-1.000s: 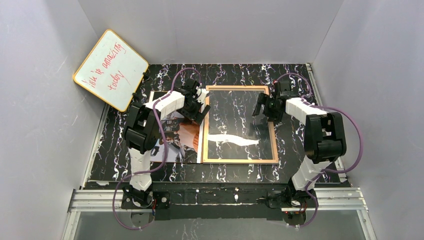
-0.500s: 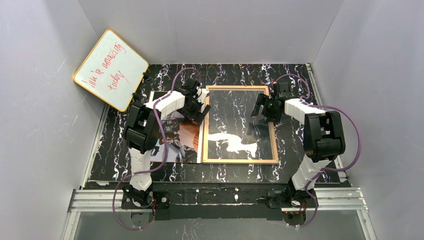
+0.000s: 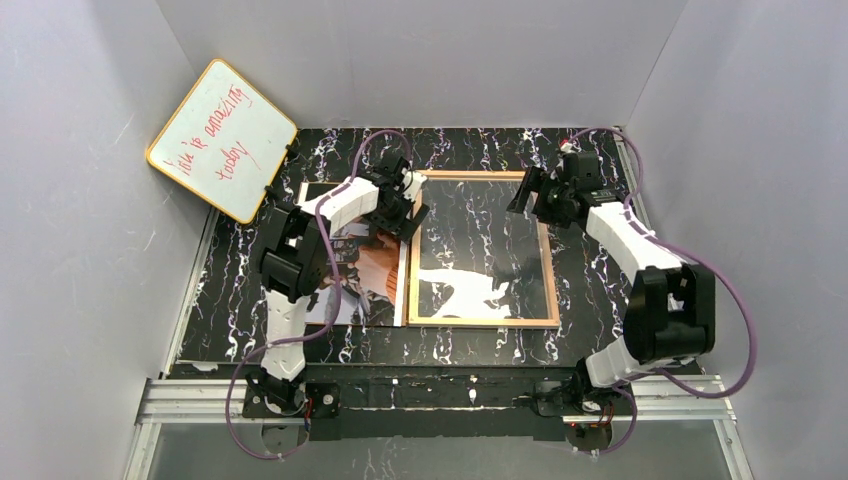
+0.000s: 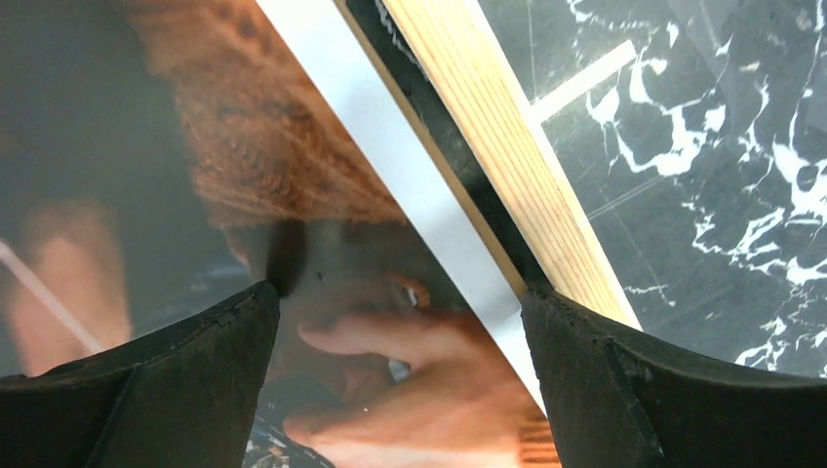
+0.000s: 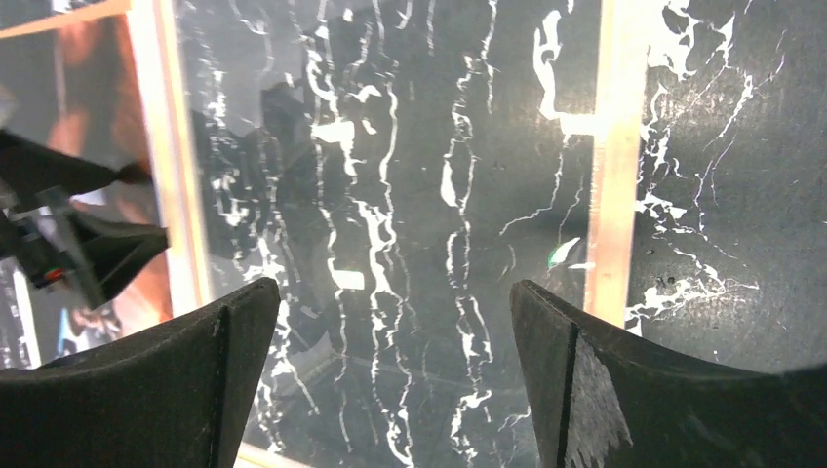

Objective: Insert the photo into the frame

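Note:
The photo [image 3: 375,280] lies face up on the table, left of the frame, its far part hidden under my left arm. In the left wrist view the photo [image 4: 244,146] shows orange-brown tones and a white border. The frame [image 3: 480,322] lies flat with its tan wood back up, the marble table showing through the glass. My left gripper [image 3: 412,218] hangs open over the photo's right edge and the frame's left rail [image 4: 507,156], with nothing between its fingers [image 4: 195,380]. My right gripper [image 3: 524,195] is open above the frame's far right part, over the glass [image 5: 395,146].
A yellow-rimmed whiteboard [image 3: 220,140] with red writing leans against the back left wall. Grey walls close in the black marble table [image 3: 470,150] on three sides. The aluminium rail [image 3: 430,395] carrying both arm bases runs along the near edge.
My right arm has swung outward and its gripper has risen higher above the frame. My left gripper has shifted slightly farther back. Both have stayed open.

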Motion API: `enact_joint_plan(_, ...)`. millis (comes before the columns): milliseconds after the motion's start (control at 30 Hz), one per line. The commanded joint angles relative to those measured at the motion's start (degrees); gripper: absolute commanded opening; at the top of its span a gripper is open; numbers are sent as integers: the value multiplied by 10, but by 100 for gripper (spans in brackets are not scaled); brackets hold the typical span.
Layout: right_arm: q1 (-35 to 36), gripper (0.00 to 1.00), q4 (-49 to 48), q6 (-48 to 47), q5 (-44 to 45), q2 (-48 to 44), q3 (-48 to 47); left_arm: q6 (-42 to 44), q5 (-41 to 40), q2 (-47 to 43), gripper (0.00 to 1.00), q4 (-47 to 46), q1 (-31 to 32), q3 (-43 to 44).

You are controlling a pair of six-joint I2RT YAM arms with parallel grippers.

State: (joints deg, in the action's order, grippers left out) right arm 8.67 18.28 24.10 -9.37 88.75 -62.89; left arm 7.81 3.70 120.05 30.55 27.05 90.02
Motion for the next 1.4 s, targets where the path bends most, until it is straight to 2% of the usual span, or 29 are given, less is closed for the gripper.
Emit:
enact_joint_plan(0,-1,98,14,14,-17,-52,-8,-14,23,41,93,21,17,23)
enact_joint_plan(133,-4,99,26,33,-32,-83,-2,-15,15,63,93,23,27,51)
enact_joint_plan(233,-6,99,36,91,-8,-108,17,-19,12,85,92,31,35,86)
enact_joint_plan(367,-5,99,-1,99,-77,-127,51,-28,20,107,93,48,44,139)
enact_joint_plan(500,17,99,-30,132,-101,-134,62,-32,36,98,93,89,36,179)
enact_joint_plan(700,135,99,-62,164,-55,-59,-15,-21,87,48,95,198,-73,271)
enact_joint_plan(800,186,99,-70,173,-43,24,-91,17,65,22,96,252,-145,304)
enact_joint_plan(933,245,98,-44,169,-15,163,-229,83,-3,-38,96,254,-233,249)
enact_joint_plan(1067,271,93,10,156,26,302,-384,135,-89,-98,91,179,-306,119)
enact_joint_plan(1233,285,89,32,156,70,409,-472,184,-163,-158,85,64,-325,-35)
enact_joint_plan(1367,291,89,34,159,87,437,-492,193,-182,-166,83,12,-325,-89)
